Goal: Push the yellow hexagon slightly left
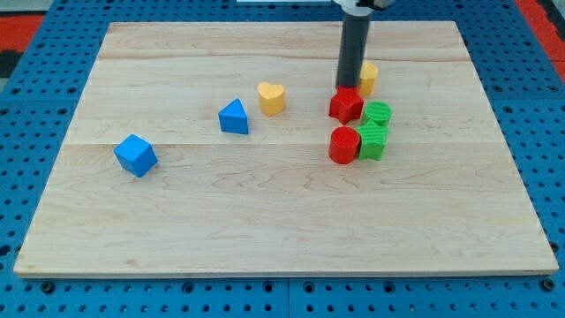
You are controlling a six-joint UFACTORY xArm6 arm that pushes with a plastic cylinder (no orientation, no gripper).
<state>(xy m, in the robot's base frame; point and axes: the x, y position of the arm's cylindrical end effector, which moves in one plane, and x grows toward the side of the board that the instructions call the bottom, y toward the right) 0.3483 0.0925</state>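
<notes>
The yellow hexagon (368,78) sits at the view's upper right of the wooden board (282,212), partly hidden behind my dark rod. My tip (350,87) is down on the board just left of the yellow hexagon, touching or almost touching it, and right behind the red block (345,105). Whether the tip presses on the hexagon cannot be told.
A red cylinder (344,145) and two green blocks (377,114) (372,141) cluster below the red block. A yellow heart (272,97), a blue triangle block (234,117) and a blue cube (135,155) lie further to the view's left.
</notes>
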